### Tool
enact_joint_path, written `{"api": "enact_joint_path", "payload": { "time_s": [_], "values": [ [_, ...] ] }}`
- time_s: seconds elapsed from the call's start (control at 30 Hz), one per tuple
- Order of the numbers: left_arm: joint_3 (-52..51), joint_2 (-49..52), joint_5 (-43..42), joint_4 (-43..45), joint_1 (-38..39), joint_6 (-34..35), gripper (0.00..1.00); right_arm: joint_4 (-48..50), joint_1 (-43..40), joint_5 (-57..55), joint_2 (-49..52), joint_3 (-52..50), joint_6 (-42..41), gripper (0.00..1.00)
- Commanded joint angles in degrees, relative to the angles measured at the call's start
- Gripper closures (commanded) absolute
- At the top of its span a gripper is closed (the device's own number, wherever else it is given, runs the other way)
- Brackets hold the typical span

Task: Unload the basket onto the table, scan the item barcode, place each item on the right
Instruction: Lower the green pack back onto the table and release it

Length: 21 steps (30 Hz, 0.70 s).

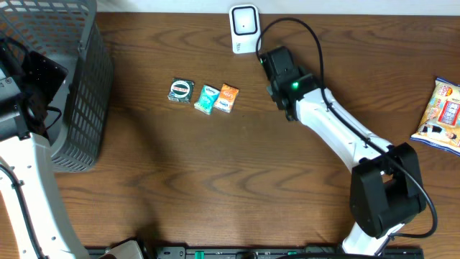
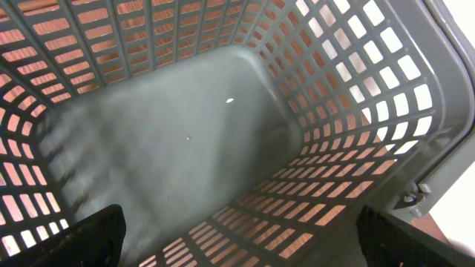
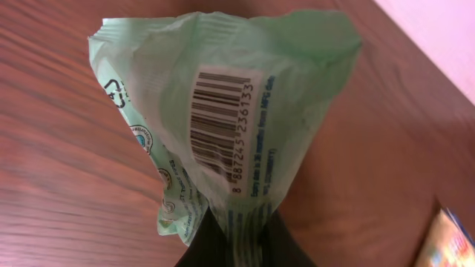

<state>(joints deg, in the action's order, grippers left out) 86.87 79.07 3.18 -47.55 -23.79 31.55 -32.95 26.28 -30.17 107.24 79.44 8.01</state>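
My right gripper is shut on the lower end of a pale green packet. The packet stands up from the jaws, and its black barcode faces the right wrist camera. Overhead, that gripper sits just below a white scanner at the table's far edge, and its body hides most of the packet there. My left gripper hangs open over the inside of a grey mesh basket. Nothing is between its fingers.
Three small packets lie in a row on the wooden table: a dark one, a teal one and an orange one. A larger snack bag lies at the right edge. The grey basket stands at the far left.
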Motion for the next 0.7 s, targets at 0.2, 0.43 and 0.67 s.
{"api": "enact_joint_path", "payload": {
  "time_s": [0.2,0.43,0.67],
  "values": [
    [0.3,0.0,0.5,0.0,-0.2,0.3,0.02,0.5,0.4,12.1,-0.2,-5.7,-6.2,0.9],
    [0.3,0.0,0.5,0.0,-0.2,0.3,0.02,0.4,0.3,12.5,-0.2,-7.0,-7.3,0.76],
    [0.3,0.0,0.5,0.0,-0.2,0.3,0.03,3.5,0.3,12.5,-0.2,-7.0,-7.3,0.53]
  ]
}}
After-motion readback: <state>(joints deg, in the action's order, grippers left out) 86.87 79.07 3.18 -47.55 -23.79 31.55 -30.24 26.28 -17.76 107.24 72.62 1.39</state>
